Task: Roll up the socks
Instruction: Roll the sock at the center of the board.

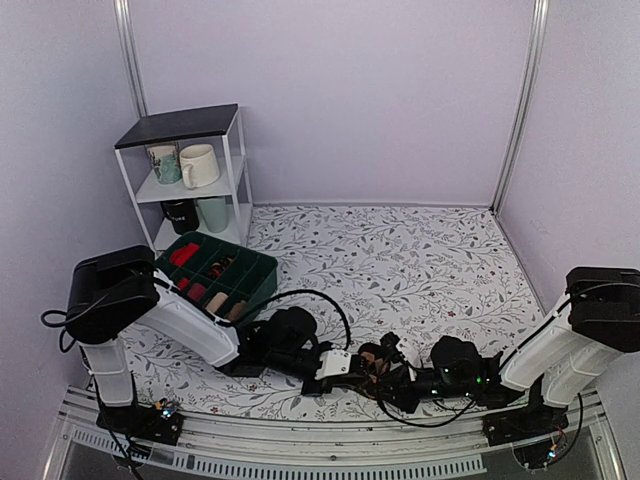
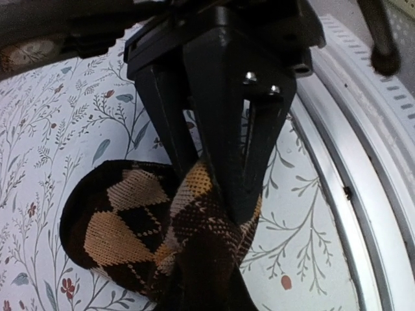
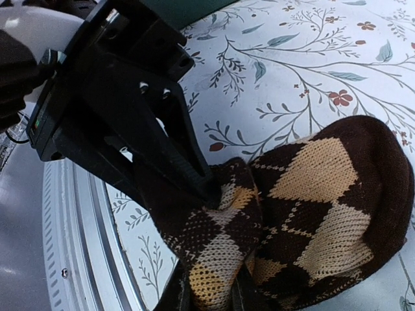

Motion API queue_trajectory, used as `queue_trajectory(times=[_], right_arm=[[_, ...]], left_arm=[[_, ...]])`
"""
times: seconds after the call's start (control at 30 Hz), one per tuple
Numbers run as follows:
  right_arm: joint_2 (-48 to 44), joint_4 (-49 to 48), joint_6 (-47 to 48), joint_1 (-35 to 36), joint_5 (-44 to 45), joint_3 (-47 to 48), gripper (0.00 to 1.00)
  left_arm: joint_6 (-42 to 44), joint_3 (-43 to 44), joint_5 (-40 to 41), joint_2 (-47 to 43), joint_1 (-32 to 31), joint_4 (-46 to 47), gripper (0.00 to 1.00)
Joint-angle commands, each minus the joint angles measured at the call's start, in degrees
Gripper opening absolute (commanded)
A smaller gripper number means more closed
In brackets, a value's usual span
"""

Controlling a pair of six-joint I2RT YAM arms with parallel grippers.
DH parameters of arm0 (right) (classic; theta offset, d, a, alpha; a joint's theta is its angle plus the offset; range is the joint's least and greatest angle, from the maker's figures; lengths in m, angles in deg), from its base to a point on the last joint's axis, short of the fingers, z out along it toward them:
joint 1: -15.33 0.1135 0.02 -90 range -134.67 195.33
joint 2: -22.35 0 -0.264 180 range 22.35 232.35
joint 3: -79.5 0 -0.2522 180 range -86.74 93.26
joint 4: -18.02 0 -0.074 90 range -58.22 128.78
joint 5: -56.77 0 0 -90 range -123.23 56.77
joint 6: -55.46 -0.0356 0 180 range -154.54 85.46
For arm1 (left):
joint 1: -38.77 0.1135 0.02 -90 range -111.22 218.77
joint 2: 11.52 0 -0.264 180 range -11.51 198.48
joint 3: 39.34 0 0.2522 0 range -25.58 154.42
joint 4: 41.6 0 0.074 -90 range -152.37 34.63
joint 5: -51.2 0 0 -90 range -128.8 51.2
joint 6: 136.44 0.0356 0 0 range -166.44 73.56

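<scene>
Left to right, all placed off the green bin (image 1: 262,268): the white shelf (image 1: 180,125) with mugs stands just behind the bin. The left gripper (image 1: 356,364) is right of the bin and nearer our bases, low over the floral cloth (image 1: 400,260), with its fingers pinched together on the socks (image 2: 123,227). The socks lie further right of the bin, between the two grippers, close to the near rail (image 2: 363,194). A rounded argyle bundle rests on the cloth and a twisted neck of fabric rises from it into the grips. The right gripper (image 1: 398,372) is furthest from the bin and faces the left one, also clamped on that neck. We read this as mid-roll: the bundle is formed but loose, and the tail isn't tucked in. The next move likely calls for one gripper anchoring the bundle while the other wraps or folds the neck over it, so one side will need to let go and re-grip. The risk is the bundle unrolling once tension drops. We can't tell how many layers each grip holds.
</scene>
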Motion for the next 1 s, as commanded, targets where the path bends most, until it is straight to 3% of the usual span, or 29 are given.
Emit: queue_trajectory(times=[0.0,0.1,0.2,0.33,0.47,0.73,0.97], right_arm=[[1.34,12.35,-0.17,0.22,-0.84,-0.96,0.12],[-2.26,16.94,0.96,0.23,2.50,0.36,0.42],[-9.20,21.08,2.83,0.19,8.34,0.64,0.56],[-18.28,24.61,6.68,0.29,14.46,0.37,0.59],[-21.17,24.68,10.35,2.42,20.41,-0.17,0.59],[-16.92,16.59,20.93,12.16,26.00,-0.12,0.59],[-14.58,16.62,20.66,14.43,27.16,0.56,0.59]], left_arm=[[-3.74,-0.20,-3.60,1.85,-1.24,-9.14,0.00],[-6.59,0.66,-5.19,1.88,-0.81,-13.08,0.00],[-10.33,2.84,-6.41,2.67,-0.14,-19.23,0.00],[-15.04,4.33,-9.20,2.82,0.59,-24.11,0.00],[-17.93,6.59,-11.08,5.44,1.72,-29.49,0.00],[-21.07,10.80,-12.62,8.73,4.21,-36.32,0.00],[-21.21,11.24,-13.39,9.79,5.10,-36.79,0.00]])
